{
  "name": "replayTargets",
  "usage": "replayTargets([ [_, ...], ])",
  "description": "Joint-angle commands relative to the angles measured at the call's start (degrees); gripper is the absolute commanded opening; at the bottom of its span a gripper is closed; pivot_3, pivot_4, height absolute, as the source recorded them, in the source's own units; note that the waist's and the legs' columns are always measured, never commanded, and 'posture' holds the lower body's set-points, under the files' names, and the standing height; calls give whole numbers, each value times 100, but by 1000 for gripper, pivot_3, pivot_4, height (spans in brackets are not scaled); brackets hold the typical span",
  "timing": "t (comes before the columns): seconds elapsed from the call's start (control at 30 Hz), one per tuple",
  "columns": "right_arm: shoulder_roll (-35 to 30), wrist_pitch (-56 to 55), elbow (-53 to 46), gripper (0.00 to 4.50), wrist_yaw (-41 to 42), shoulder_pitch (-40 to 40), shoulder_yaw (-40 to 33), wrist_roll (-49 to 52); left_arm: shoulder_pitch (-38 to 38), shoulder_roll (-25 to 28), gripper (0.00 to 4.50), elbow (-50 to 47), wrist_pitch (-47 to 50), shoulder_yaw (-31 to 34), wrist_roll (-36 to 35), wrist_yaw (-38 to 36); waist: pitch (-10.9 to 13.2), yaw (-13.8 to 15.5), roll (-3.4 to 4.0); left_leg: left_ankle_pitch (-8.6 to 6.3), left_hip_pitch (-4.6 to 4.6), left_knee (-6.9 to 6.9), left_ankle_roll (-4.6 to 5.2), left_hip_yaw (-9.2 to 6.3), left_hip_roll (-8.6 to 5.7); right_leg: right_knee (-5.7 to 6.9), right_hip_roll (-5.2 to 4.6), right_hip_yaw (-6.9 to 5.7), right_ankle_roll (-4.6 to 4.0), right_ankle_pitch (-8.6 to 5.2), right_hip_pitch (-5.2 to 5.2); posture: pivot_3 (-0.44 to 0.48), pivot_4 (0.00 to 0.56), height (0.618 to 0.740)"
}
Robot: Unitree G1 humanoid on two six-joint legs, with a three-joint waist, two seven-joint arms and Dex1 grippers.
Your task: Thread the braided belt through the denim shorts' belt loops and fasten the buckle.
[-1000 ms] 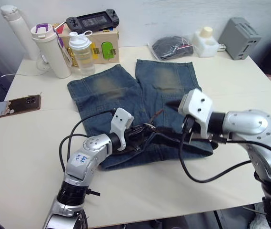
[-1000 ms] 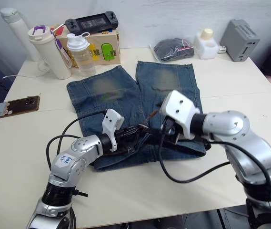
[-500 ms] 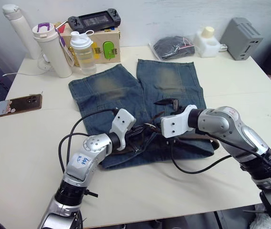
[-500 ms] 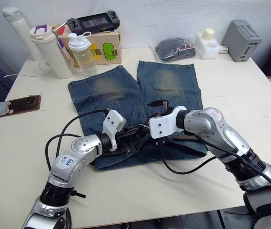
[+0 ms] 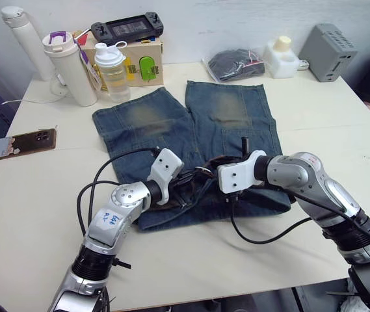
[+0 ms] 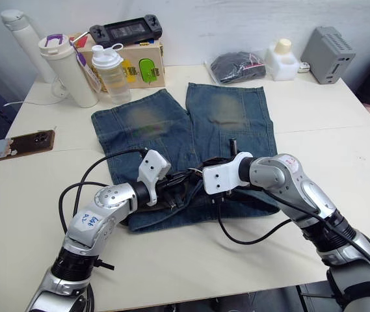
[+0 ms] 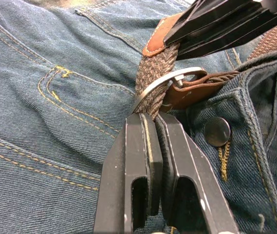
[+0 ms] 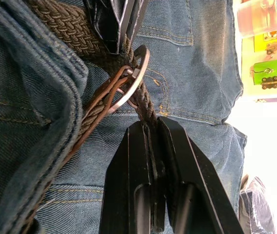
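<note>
**Both pincers clamped on the belt at the waistband**

Since a second ago, the right arm has dropped from its raised pose and now lies low across the shorts, its white wrist block brought in close to the left one. On the pale counter [image 5: 35,195] the denim shorts [image 5: 171,123] lie flat, legs pointing away from the robot, waistband nearest it. Along that waistband runs the braided belt [image 8: 65,27]. The left pincer [image 7: 150,122] is clenched on the woven strap right at the silver buckle [image 7: 165,82], beside the shorts' metal button [image 7: 217,131]. The right pincer [image 8: 148,124] is clenched on the strap just past the buckle frame, on its tan-tipped end, opposite the left pincer.
</note>
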Motion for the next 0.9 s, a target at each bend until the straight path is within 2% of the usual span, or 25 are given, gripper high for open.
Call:
replayTargets([
  [0.03, 29, 115, -154, 0, -44, 55, -303, -44, 81, -9, 894, -368, -116, 345, -350, -195, 0, 1, 0, 0, 0, 0, 0, 0, 0, 0, -1, 0, 0, 0, 0, 0, 150, 687],
  [0.07, 43, 140, -163, 0, -51, 68, -325, -64, 107, 18, 1205, -418, -82, 399, -429, -259, 0, -1, 0, 0, -1, 1, 0, 0, 0, 1, -2, 0, 0, 0, 0, 0, 150, 687],
  [0.23, 93, 317, -223, 0, -81, 129, -413, -99, 184, 359, 3401, -508, 114, 982, -966, -668, 0, -3, 0, 0, 0, 2, 0, 0, 1, 2, -3, 0, 0, 0, -1, 0, 150, 687],
  [0.33, 113, 419, -249, 0, -96, 162, -461, -104, 211, 602, 3401, -395, 246, 1465, -1431, -1002, 0, -5, 0, 0, 0, 4, 0, 0, 1, 2, -4, 0, 0, 0, 0, 0, 150, 687],
  [0.47, 134, 535, -322, 0, -132, 239, -558, -101, 97, 967, 3401, 376, -22, 1660, -1289, -1184, 0, 0, 0, 0, 0, 5, 0, -3, 1, 2, -2, -2, 0, 0, 1, 0, 150, 687],
  [0.5, 135, 554, -342, 0, -139, 255, -578, -98, 73, 1016, 2875, 558, -119, 1634, -1187, -1175, 0, 2, 0, 0, 0, 4, 0, -2, 0, 2, 2, -2, 0, 0, 1, 0, 150, 687],
  [0.53, 121, 585, -381, 0, -152, 289, -617, -97, 61, 1159, 2666, 864, -310, 1478, -940, -1230, 0, 6, 0, 0, 0, 5, 0, -3, -1, 4, 6, -3, 0, 0, 1, 0, 150, 687],
  [0.57, 110, 608, -410, 0, -162, 314, -644, -97, 52, 1261, 2197, 1080, -454, 1361, -769, -1280, 0, 5, 0, 0, -1, 5, 0, -3, -2, 3, 8, -3, 0, 0, 1, 0, 150, 687],
  [0.67, 62, 700, -554, 0, -180, 432, -797, -32, 71, 1761, 862, 1673, -1275, 578, 209, -1484, 0, -4, 0, 0, 0, 0, 0, 2, -3, 3, 18, -1, 0, 0, -2, 0, 150, 687],
  [0.7, 37, 737, -608, 0, -183, 484, -883, 0, 64, 1854, 318, 1809, -1446, 412, 397, -1541, 0, 10, -1, 0, 0, -1, 0, 3, -3, 3, 19, -1, 0, 0, -4, 0, 150, 687],
  [0.73, 8, 769, -652, 0, -179, 539, -987, 35, 54, 1882, 30, 1891, -1541, 346, 468, -1586, -1, 9, -1, 0, 0, 0, -1, 0, -3, 3, 18, -2, -1, -1, -2, 0, 150, 687],
  [0.9, -318, 863, -669, 0, -282, 780, -1742, 189, 59, 1878, 30, 1982, -1806, 285, 586, -1714, -2, 15, 2, 0, 5, 3, -1, 3, -5, 9, 7, 2, -1, -1, 2, 0, 150, 687],
])
